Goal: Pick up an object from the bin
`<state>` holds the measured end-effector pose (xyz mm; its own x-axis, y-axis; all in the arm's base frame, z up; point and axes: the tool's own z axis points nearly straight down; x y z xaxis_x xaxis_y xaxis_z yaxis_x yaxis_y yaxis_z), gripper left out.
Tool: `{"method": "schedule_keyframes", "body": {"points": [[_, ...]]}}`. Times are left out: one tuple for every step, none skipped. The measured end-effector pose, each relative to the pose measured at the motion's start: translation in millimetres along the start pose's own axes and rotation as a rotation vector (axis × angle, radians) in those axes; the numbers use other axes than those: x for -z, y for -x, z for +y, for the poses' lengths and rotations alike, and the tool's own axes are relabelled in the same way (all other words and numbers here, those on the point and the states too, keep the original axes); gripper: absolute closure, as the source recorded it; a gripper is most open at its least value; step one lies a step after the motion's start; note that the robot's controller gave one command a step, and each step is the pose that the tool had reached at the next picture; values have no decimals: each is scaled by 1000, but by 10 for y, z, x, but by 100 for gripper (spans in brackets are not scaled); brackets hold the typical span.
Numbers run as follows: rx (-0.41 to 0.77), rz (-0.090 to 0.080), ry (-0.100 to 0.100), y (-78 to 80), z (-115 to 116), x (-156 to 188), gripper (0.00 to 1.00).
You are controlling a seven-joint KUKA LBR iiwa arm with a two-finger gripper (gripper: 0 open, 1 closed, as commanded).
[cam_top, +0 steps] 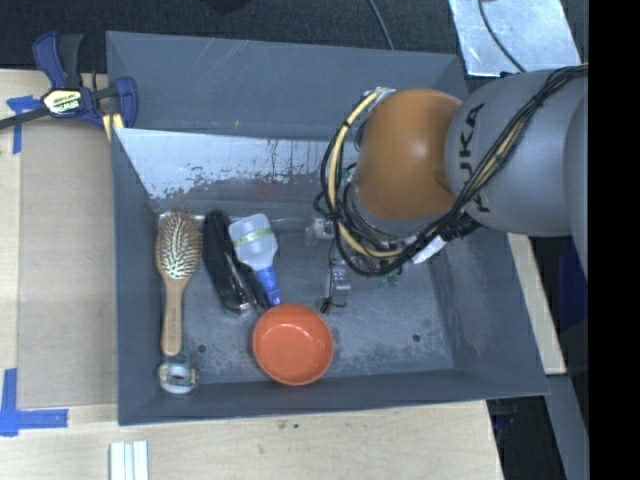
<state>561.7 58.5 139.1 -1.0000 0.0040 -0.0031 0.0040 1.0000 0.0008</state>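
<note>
**Gripper** [336,290]: seen at the centre of the frame, below the arm's orange wrist cover [405,153] and its looped cables. It is placed low over bare bin floor. Whether it is released or clenched cannot be told, and nothing is seen held in it.

**Orange bowl** [292,343]: nearest item, just below and left of the gripper, at lower centre. It lies mouth up and close against the bottle's blue end and the black item. It is judged light, stiff and smooth, probably plastic, so it is likely to slide if pushed. A hold across the rim, one side inside and one outside, is judged best, and the upper-right edge is the closest.

**Clear bottle** [252,245]: left of the gripper, lying on its side, with a blue part [268,290] below it. It is judged light and apt to roll.

**Black elongated item** [224,264]: set against the bottle's left side. Its kind is not determined.

**Wooden hairbrush** [172,268]: at left, bristles up, handle toward the bottom of the frame. It is judged rigid.

**Small clear round item** [177,376]: in the lower-left corner.

**Grey metal bin** [300,78]: holds all of the above.
</note>
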Motion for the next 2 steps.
{"method": "schedule_keyframes", "body": {"points": [[0,0,0,0,0,0,0],[93,3,-1,-380,82,-403,0]]}}
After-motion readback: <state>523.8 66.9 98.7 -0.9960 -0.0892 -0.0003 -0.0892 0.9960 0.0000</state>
